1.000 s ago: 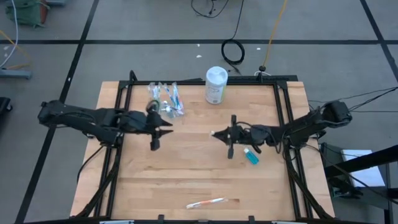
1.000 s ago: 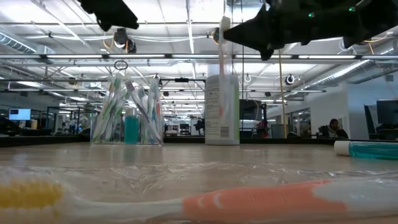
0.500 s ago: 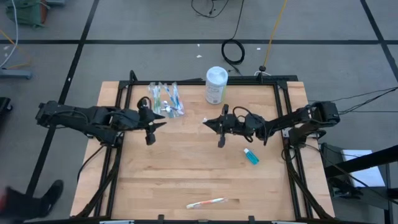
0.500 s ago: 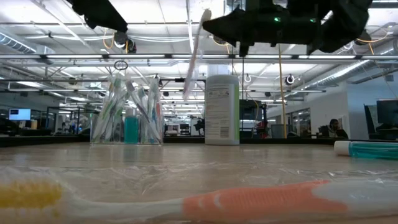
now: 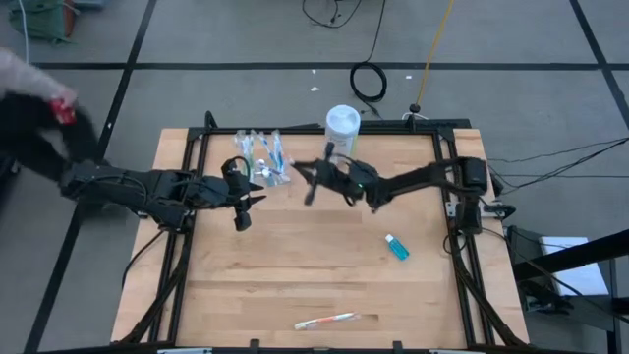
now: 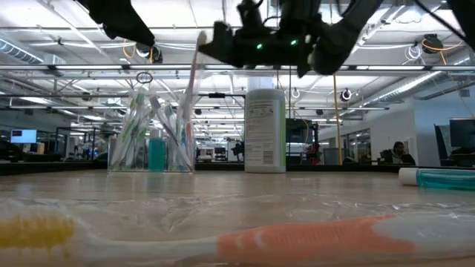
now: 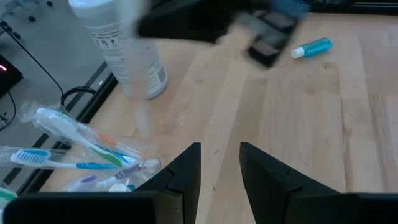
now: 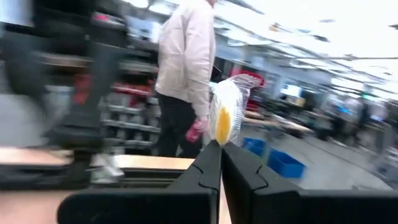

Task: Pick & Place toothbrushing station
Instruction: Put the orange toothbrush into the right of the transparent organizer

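Observation:
A clear cup (image 5: 263, 157) full of toothbrushes, with teal tubes inside, stands on its base on the table at the far left; it also shows in the low view (image 6: 152, 141) and the left wrist view (image 7: 81, 152). My right gripper (image 5: 298, 167) is high above the table, just right of the cup, and shut on a wrapped toothbrush (image 6: 191, 81). My left gripper (image 7: 219, 163) is open and empty, on the near side of the cup (image 5: 256, 195). A teal tube (image 5: 396, 247) lies at the table's right. An orange-and-white toothbrush (image 5: 324, 321) lies by the near edge. My right gripper pinches the wrapped toothbrush between its two shut fingers, near the head end. The yellow-bristled head in its clear wrapper (image 8: 225, 115) sticks out past the fingertips. The handle (image 6: 189, 96) hangs tilted below the fingers, lifted clear of the table and next to the cup.
A tall white canister (image 5: 341, 133) with a pale green label stands at the far edge, right of the cup. A person (image 5: 39, 108) is on the floor beyond the table's left side. The wooden table (image 5: 295, 265) is bare between the tube and the near toothbrush.
My right gripper has gone toward the table's left and far edge, up to the cup, carrying the toothbrush high in the air. The toothbrush has tipped from upright to slanted. A person has come into view left of the table.

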Controlling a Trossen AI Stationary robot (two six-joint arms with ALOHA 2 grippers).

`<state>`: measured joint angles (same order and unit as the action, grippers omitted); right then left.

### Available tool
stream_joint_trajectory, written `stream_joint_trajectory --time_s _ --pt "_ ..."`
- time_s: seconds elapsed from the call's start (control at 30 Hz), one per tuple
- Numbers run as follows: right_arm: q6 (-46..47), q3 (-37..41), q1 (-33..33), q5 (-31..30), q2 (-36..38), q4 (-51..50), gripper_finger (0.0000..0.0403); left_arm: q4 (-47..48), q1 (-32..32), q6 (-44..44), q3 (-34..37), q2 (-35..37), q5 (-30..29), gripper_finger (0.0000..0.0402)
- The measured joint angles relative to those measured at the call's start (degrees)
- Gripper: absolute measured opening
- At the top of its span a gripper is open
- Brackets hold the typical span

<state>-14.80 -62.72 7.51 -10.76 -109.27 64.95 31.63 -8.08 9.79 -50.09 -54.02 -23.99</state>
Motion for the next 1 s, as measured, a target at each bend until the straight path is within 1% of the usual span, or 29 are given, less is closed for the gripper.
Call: stream_joint_trajectory --time_s 0.13,0.23,0.33,0.53,0.7,0.83,1.0 --pt "1.3 -4.6 3.3 0.1 -4.6 -1.1 0.0000 0.0 0.0 0.0 0.0 0.0 0.0 0.0118" --pt "6.1 -6.5 4.9 0.1 -5.9 -5.6 0.0000 0.5 0.0 0.5 0.0 0.0 0.0 0.0118" --pt "9.3 -6.8 6.0 0.1 -6.3 -10.4 0.0000 0.9 0.0 1.1 0.0 0.0 0.0 0.0118" --pt "15.2 -6.9 7.3 0.3 -6.2 -14.7 0.0000 2.1 0.0 1.4 0.0 0.0 0.0 0.0118" --pt "15.7 -6.9 7.5 0.3 -6.2 -18.4 0.0001 2.1 -0.1 2.2 0.0 0.0 0.0 0.0118" --pt "15.6 -6.9 7.5 0.3 -6.2 -18.7 0.0017 2.1 -0.1 2.2 0.0 0.0 0.0 0.0118" --pt "15.1 -6.8 7.5 0.3 -6.2 -18.5 0.0055 2.1 -0.1 2.3 0.0 0.0 0.0 0.0118"
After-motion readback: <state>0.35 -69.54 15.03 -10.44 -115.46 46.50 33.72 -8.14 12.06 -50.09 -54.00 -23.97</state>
